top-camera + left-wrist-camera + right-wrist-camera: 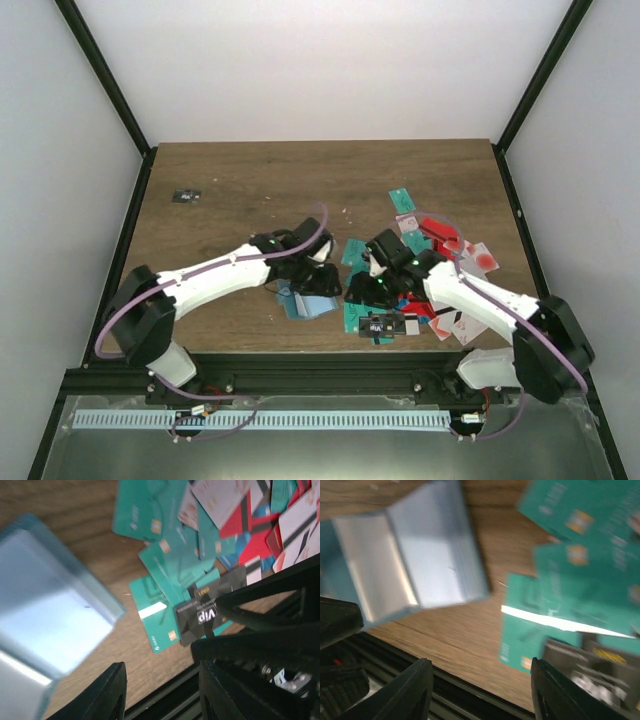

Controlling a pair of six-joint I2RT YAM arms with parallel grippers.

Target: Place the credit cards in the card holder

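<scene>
Top external: card holder (pixel 305 302) blue-grey, squarish, lying open on wooden surface (pixel 250 190) near front edge | credit cards (pixel 437 230) heaped just right of it, mostly teal, some red/white, two black | left gripper (pixel 162 669) half-wide, empty, beside holder | right gripper (pixel 481 666) wide, empty, over cards
</scene>
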